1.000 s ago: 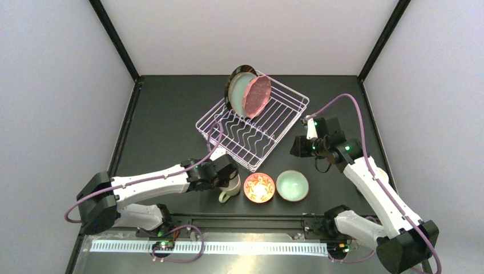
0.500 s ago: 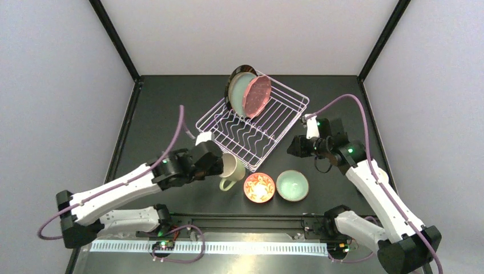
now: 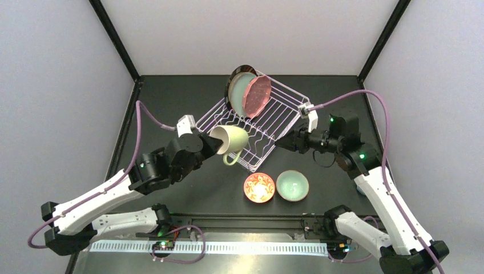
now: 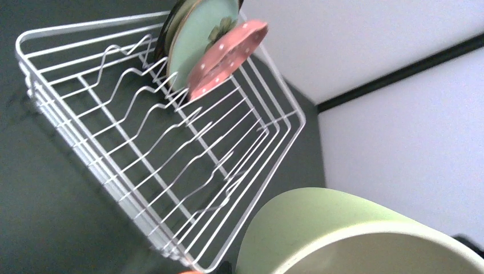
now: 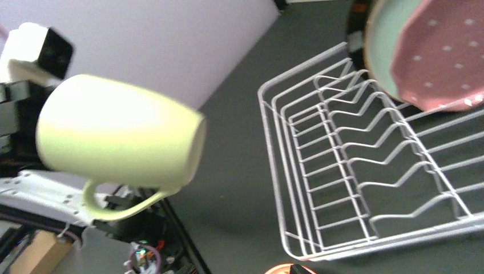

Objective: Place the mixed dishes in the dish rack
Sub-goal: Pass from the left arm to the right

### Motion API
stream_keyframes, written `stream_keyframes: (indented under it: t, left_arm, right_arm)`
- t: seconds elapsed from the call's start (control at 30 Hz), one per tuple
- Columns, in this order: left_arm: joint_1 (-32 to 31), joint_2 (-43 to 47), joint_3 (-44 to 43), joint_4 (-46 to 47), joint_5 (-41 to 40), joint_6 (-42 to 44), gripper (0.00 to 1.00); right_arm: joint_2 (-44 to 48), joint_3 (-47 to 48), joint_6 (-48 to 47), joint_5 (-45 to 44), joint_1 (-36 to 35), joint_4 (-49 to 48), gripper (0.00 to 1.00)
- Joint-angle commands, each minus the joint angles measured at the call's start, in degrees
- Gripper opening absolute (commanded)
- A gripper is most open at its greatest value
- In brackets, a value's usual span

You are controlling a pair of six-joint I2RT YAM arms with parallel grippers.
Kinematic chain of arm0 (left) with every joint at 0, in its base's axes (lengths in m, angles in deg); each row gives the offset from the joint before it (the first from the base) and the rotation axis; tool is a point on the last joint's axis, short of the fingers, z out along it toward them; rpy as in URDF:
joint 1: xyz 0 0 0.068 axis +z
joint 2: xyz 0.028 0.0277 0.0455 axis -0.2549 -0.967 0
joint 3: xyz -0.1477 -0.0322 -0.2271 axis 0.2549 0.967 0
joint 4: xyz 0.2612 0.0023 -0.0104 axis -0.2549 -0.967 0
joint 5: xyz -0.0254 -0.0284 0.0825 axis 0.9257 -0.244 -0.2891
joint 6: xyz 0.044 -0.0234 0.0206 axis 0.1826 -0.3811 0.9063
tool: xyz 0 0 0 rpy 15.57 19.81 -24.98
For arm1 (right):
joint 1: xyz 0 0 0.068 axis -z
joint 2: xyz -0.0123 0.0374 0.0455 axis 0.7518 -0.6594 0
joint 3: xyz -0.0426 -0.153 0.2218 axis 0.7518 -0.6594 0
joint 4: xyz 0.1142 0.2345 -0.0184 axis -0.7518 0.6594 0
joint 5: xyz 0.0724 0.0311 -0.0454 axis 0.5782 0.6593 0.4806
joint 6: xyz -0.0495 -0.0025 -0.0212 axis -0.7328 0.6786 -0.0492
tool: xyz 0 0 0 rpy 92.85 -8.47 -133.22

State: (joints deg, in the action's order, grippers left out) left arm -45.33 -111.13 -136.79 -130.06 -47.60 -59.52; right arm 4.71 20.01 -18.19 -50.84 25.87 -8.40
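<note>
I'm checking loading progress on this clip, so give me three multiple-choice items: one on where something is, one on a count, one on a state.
1. Where is the cream mug?
A. Set down outside the rack
B. In the air at the near left corner of the dish rack, gripped by the left hand
C. Upright inside the rack

2. How many plates stand in the rack?
A. One
B. Two
C. Three

3. What state is the right hand in?
A. Shut on a dish
B. Open, holding nothing
C. Shut, holding nothing

Answers:
1. B: the mug lies tilted on its side above the rack's edge, pinched at its rim.
2. C: a dark-rimmed, a teal and a pink plate lean together at the far corner.
3. B: its fingers stand apart beside the rack, with nothing between them.
</note>
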Motion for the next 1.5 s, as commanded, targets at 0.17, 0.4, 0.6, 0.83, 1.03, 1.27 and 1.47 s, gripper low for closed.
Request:
stream_keyframes:
  t: [0.17, 0.4, 0.6, 0.83, 1.03, 1.27, 1.47]
  left_arm:
    - [1.1, -2.9, -1.9, 21.4, -6.2, -6.9, 0.01]
    - [5.7, -6.9, -1.5, 28.9, 8.5, -9.7, 0.01]
    - [9.0, -9.6, -1.1, 32.6, 19.3, -10.5, 0.01]
    - [10.9, -11.4, 1.6, 39.1, 27.9, -11.3, 0.01]
    - [12.1, -13.1, 2.2, 44.2, 32.3, -11.2, 0.01]
    - [14.8, -12.6, 3.3, 47.0, 34.2, -11.6, 0.01]
    - [16.0, -11.9, 4.1, 48.9, 35.6, -12.2, 0.01]
  right_arm:
    - [1.8, -1.1, 7.1, 17.4, -0.4, -10.0, 0.95]
    - [2.7, -3.4, 13.6, 24.0, -0.4, -16.7, 0.95]
    - [2.8, -5.3, 18.9, 26.5, -0.4, -22.6, 0.95]
    - [1.2, -6.5, 23.9, 27.6, -0.4, -29.5, 0.95]
    - [-0.3, -6.6, 25.0, 27.3, -0.4, -31.2, 0.95]
    - [0.1, -6.1, 24.1, 26.5, -0.4, -28.9, 0.95]
    - [0.1, -7.8, 24.7, 25.2, -0.4, -30.3, 0.95]
